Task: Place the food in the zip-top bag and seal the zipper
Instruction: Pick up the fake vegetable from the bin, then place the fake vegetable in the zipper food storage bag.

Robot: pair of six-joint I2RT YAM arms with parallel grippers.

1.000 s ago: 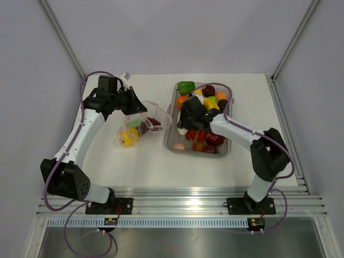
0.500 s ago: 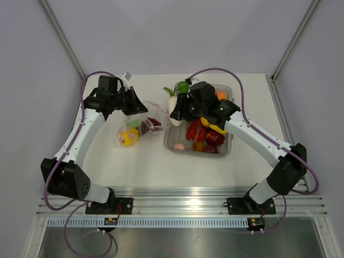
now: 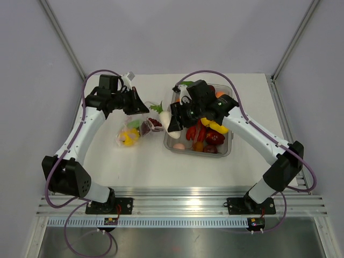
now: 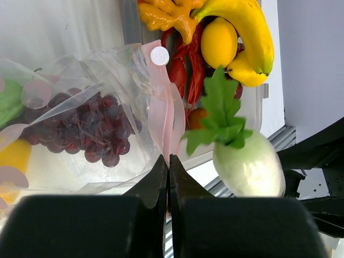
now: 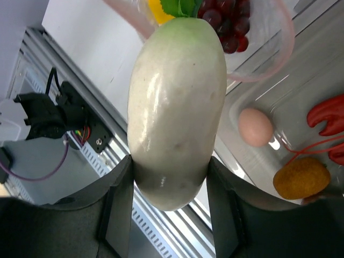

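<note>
Left gripper (image 4: 168,177) is pinched fully shut on the pink zipper (image 4: 161,107) of the clear bag (image 4: 80,70). The bag lies on the table (image 3: 161,161) with grapes (image 4: 91,123), a yellow piece (image 4: 13,156) and a green piece (image 4: 8,102) inside. Right gripper (image 5: 171,183) is clamped around a fat white radish (image 5: 177,102), leaves toward the bag mouth, hanging between bag and tray (image 3: 224,154). Tray's got a banana (image 4: 247,27), lemon (image 4: 219,42), red lobster (image 4: 185,59) and egg (image 5: 255,126). There's a round white dot (image 4: 159,55) on the zipper.

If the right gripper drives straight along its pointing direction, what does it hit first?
The white radish in the right gripper leads: likely the zip-top bag's open mouth, then the grapes; depth unclear.
</note>
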